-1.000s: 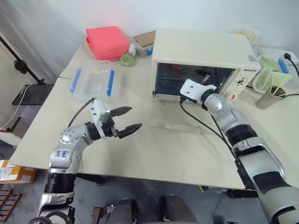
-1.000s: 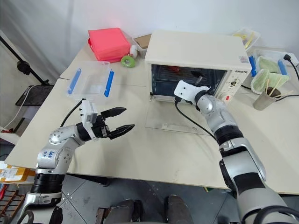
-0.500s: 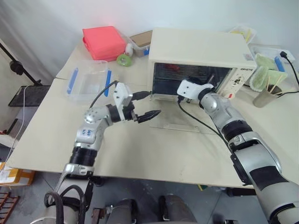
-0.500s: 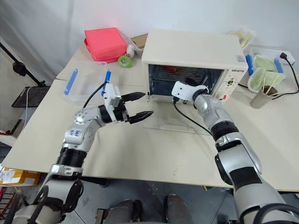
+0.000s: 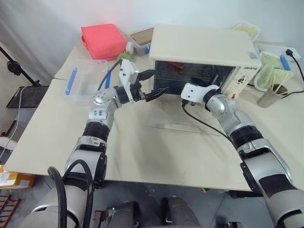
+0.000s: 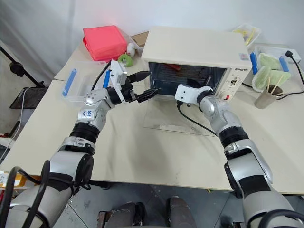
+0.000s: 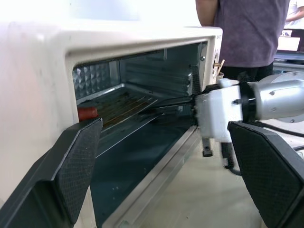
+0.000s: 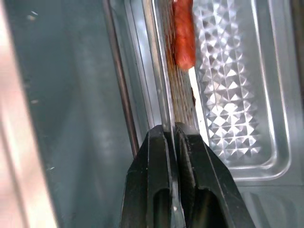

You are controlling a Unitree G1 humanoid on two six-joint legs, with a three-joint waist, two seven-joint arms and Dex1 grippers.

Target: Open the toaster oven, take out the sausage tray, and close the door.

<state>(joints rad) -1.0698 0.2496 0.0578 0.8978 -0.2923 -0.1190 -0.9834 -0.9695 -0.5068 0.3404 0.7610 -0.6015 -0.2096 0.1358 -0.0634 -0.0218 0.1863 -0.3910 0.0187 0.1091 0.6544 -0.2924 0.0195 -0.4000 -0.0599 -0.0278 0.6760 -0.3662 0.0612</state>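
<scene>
While the head views hide the right claw [image 8: 172, 137] inside the oven [image 5: 204, 47], its wrist view shows it pinching the tray [image 8: 166, 71] rim; the sausage [image 8: 184, 33] seemingly lies lengthwise along that rim. The left claw [image 5: 151, 84] gapes.

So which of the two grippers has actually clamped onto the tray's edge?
The right gripper, reaching into the toaster oven: its fingers are pinched shut on the sausage tray rim. The left gripper hangs wide open at the oven's left front corner, holding nothing.
</scene>
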